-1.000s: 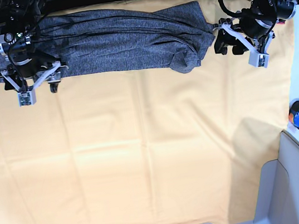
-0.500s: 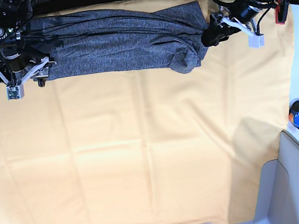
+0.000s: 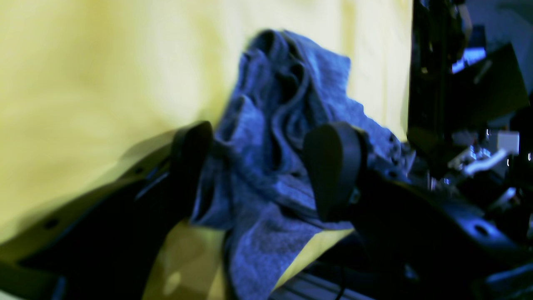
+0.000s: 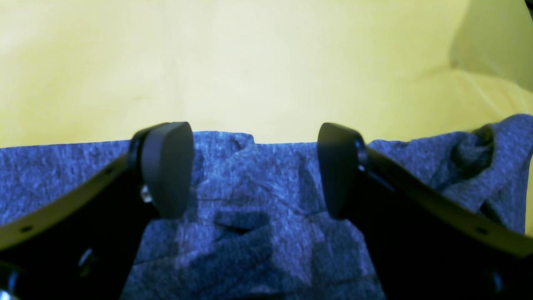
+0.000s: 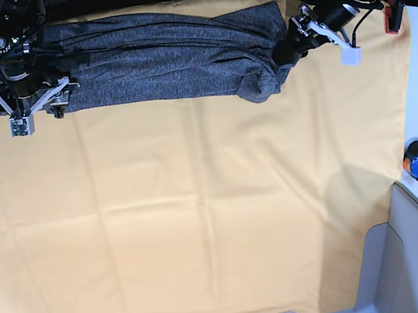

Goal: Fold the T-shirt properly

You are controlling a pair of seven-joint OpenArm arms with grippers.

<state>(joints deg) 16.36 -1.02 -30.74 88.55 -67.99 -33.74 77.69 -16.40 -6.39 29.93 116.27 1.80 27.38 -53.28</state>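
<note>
Now, T-shirt (image 5: 154, 54): bunched strip along cloth's far edge. Left gripper (image 3: 266, 171) has advanced from beside it; wide fingers straddle its end folds. Right gripper (image 4: 254, 166) wide, hem between. Grasp imminent, likely.

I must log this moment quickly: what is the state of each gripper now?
Left gripper: open, its fingers on either side of a bunched end of the T-shirt, not closed on it.
Right gripper: open over the T-shirt's edge, holding nothing.
</note>
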